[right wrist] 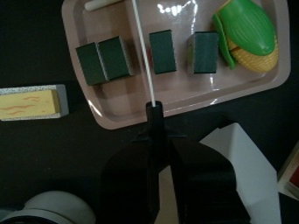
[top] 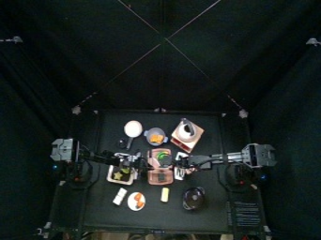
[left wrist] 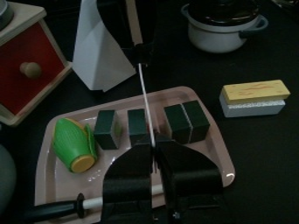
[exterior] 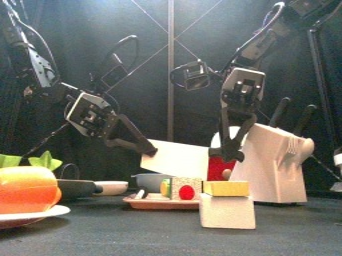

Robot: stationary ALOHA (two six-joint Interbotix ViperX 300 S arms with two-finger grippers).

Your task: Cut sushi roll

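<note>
The sushi roll lies as several short dark-green pieces (left wrist: 140,126) in a row on the brown board (left wrist: 222,162), also in the right wrist view (right wrist: 163,51). In the front view one piece shows an orange-red spot (exterior: 186,190). A white-bladed knife (exterior: 181,162) stands edge-down over the gap between the middle pieces (right wrist: 142,52). My right gripper (right wrist: 153,118) is shut on its black handle. My left gripper (left wrist: 156,162) is closed at the blade's pointed end, low over the board's near edge.
A green-yellow corn piece (left wrist: 73,147) lies at one end of the board. A white knife block (exterior: 274,160), a red box (left wrist: 30,61), a yellow-topped block (left wrist: 254,96), a pot (left wrist: 222,22) and a plate of food (exterior: 27,190) surround the board.
</note>
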